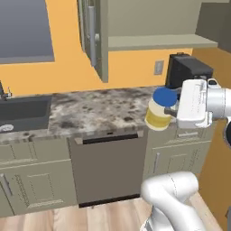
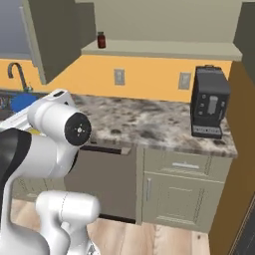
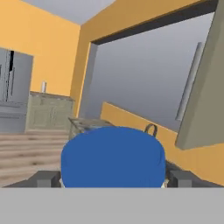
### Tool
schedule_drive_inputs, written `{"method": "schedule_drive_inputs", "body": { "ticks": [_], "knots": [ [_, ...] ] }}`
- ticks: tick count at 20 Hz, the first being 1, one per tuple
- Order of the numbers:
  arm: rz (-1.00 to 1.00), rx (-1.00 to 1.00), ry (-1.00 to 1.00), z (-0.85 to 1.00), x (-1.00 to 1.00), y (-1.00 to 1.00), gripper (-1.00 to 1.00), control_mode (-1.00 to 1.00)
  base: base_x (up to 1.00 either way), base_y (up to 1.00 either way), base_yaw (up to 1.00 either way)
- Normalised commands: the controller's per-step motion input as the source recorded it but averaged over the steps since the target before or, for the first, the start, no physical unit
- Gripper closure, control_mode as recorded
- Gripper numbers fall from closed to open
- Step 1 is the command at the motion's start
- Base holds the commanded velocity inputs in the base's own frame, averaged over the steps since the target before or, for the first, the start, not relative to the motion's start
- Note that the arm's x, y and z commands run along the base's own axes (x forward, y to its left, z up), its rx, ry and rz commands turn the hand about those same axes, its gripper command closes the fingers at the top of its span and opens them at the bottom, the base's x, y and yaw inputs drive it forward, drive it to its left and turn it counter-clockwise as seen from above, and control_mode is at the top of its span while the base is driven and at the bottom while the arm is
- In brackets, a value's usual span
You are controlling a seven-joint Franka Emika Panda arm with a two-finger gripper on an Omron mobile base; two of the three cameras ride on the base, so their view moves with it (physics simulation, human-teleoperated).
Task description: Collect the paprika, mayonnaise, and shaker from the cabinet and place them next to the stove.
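The gripper (image 1: 173, 113) holds the mayonnaise (image 1: 159, 113), a finger on each side of the pale jar, its blue lid facing the hand camera between the two dark fingers (image 3: 46, 178). The jar hangs in the air above the front edge of the speckled counter (image 1: 99, 110), clear of its surface. At far left lies the dark sink (image 1: 22, 113); further right the open cabinet door (image 1: 92, 34) and the cabinet (image 2: 164, 30), where the paprika (image 2: 101, 40) stands upright on the shelf's left end. Far right, the black coffee machine (image 2: 209, 102) sits on the counter.
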Motion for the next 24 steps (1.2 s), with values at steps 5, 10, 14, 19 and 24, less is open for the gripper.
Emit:
{"method": "schedule_drive_inputs", "body": {
  "ticks": [5,10,14,19,24],
  "knots": [
    [0.0,0.0,0.0,0.0,0.0,0.0,1.0,1.0,-0.52,0.81,0.41],
    [0.0,0.0,0.0,0.0,0.0,0.0,1.0,1.0,-0.3,0.8,0.46],
    [0.0,0.0,0.0,0.0,0.0,0.0,1.0,1.0,-0.12,0.8,0.51],
    [0.0,0.0,0.0,0.0,0.0,0.0,1.0,1.0,0.0,0.6,0.57],
    [0.0,0.0,0.0,0.0,0.0,0.0,1.0,1.0,0.0,0.39,0.63]
  ]
}}
